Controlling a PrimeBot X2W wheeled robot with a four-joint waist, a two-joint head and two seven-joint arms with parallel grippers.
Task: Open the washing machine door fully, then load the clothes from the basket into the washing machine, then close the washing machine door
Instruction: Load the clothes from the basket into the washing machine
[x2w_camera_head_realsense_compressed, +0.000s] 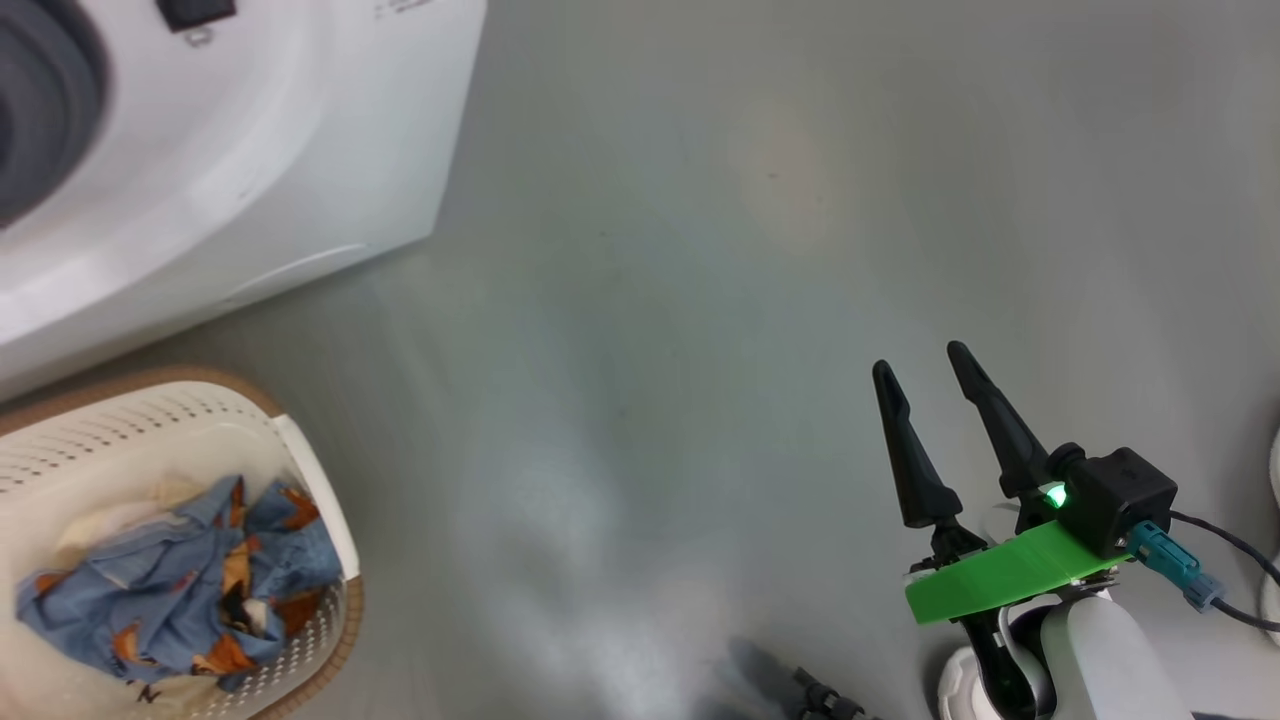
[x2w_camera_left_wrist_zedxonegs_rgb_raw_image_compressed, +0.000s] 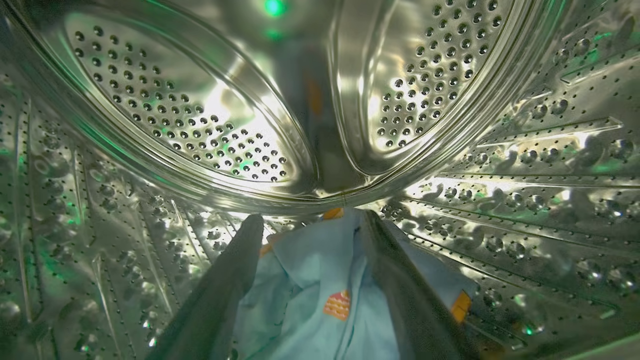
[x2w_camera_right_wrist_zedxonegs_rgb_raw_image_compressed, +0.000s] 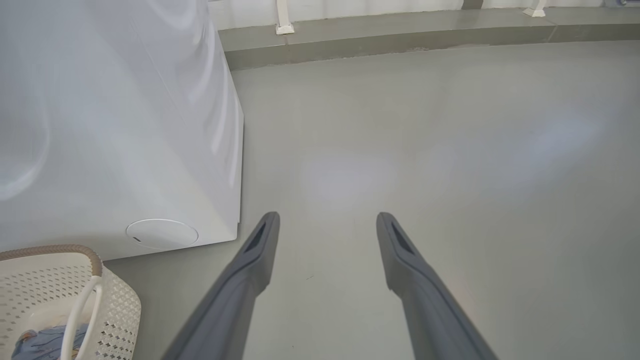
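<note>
- The clothes (x2w_camera_head_realsense_compressed: 180, 590) lie bundled in the basket (x2w_camera_head_realsense_compressed: 120, 425) at lower left.
- A light blue piece (x2w_camera_left_wrist_zedxonegs_rgb_raw_image_compressed: 310, 280) lies in the steel drum (x2w_camera_left_wrist_zedxonegs_rgb_raw_image_compressed: 175, 125).
- The left gripper (x2w_camera_left_wrist_zedxonegs_rgb_raw_image_compressed: 312, 220) stands spread wide, that piece between its fingers.
- The right gripper (x2w_camera_head_realsense_compressed: 922, 362), wide apart, hangs over the floor (x2w_camera_head_realsense_compressed: 650, 300) at lower right.
- The washing machine (x2w_camera_head_realsense_compressed: 300, 130) sits upper left.

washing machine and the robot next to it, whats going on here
The robot is loading laundry. Its left pincer is inside the steel drum, fingers spread, with a light blue garment lying between them. More clothes lie in the basket beside the washing machine. The right pincer hangs open over the floor, holding nothing.
</note>
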